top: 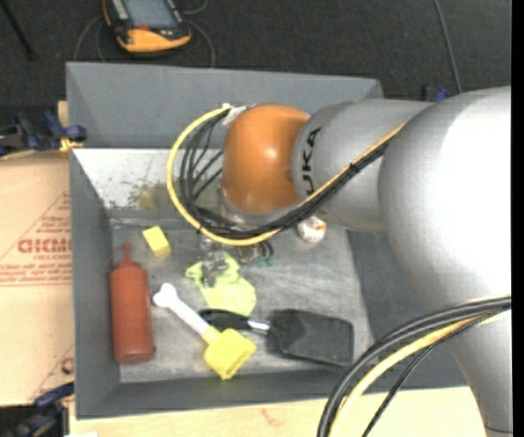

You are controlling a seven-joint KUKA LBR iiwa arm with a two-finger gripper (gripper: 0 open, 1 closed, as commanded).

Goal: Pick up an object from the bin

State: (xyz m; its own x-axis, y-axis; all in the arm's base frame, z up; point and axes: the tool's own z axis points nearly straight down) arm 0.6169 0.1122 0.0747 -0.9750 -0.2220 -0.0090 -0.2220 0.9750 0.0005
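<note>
Yellow-green crumpled thing [227, 291] sits mid floor of the grey bin [244, 98], end effector [214, 264] just over its upper edge, can't tell how open it is or whether it's got hold. Red squeeze bottle [130, 312] lies by the left wall

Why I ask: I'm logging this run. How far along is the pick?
Done: the gripper is down inside the bin, low over a crumpled yellow-green thing near the middle. In hand: nothing visibly held. Left: grasp and lift; the red bottle, yellow block and yellow-headed tool lie untouched on the floor.
</note>
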